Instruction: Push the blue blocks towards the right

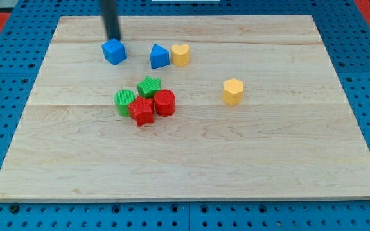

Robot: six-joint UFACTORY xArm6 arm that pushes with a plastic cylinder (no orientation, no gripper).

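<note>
A blue cube (114, 51) lies near the view's top left of the wooden board (268, 160). A blue triangular block (159, 56) lies to its right, touching a yellow heart block (180, 55). My tip (114, 38) comes down from the view's top edge and ends just above the blue cube, at its top side, touching or nearly touching it.
A green star (149, 86), a green cylinder (125, 101), a red star (142, 111) and a red cylinder (164, 102) cluster at the board's middle left. A yellow hexagonal block (233, 91) lies alone to the right. Blue pegboard (5, 77) surrounds the board.
</note>
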